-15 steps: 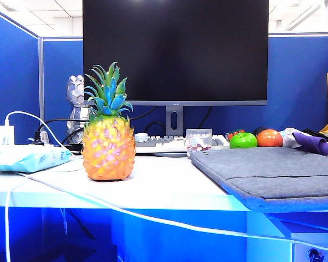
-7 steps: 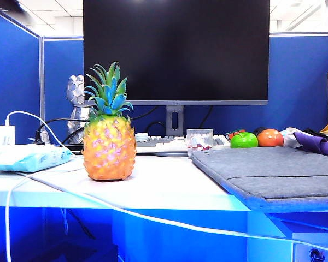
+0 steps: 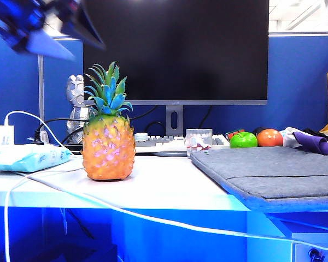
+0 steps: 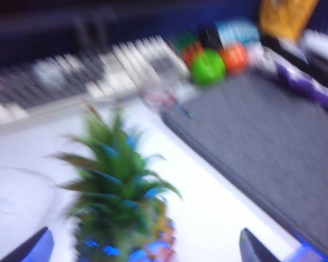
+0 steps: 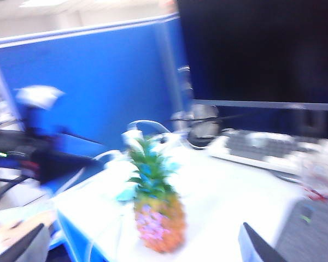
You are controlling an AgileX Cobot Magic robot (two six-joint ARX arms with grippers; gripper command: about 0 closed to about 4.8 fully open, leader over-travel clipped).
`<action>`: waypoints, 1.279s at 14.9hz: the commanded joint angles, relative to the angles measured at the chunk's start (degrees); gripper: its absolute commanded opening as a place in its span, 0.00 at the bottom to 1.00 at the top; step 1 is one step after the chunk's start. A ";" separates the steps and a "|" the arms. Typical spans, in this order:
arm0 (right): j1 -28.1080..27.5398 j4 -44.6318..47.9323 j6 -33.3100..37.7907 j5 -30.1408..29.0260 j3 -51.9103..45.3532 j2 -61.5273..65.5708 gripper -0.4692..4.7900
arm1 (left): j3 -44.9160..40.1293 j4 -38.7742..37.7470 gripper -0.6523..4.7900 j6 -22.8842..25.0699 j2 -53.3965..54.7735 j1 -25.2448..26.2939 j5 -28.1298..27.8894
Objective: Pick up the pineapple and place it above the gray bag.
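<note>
Biggest thing here is the black monitor (image 3: 175, 50) filling the top middle of the exterior view, sitting dark behind everything. Next, the gray bag (image 3: 273, 172) is lying flat across the lower right, hanging a bit over the edge of the white table (image 3: 169, 188). The pineapple (image 3: 108, 144) is standing upright left of center on that table, well apart from the bag, with nothing touching it. A white keyboard (image 3: 158, 143) is sitting under the monitor, and a light blue packet (image 3: 27, 157) is lying at the far left with a white cable (image 3: 153, 218) trailing down across the front. Over by the bag's far edge a green apple (image 3: 243, 140) and an orange-red fruit (image 3: 269, 137) are sitting side by side. The left gripper (image 3: 52, 30) is hanging blurred in the upper left of the exterior view, above the pineapple, fingers spread apart and holding nothing; its wrist view is looking down on the leafy crown. The right gripper (image 5: 142, 248) is only showing its two fingertips at the bottom corners of its wrist view, wide apart and empty, with the pineapple between and beyond them.
</note>
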 commanded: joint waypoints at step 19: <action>0.04 5.64 -0.20 -1.77 1.27 0.81 1.00 | 4.55 35.56 1.00 -5.42 28.61 -0.92 0.76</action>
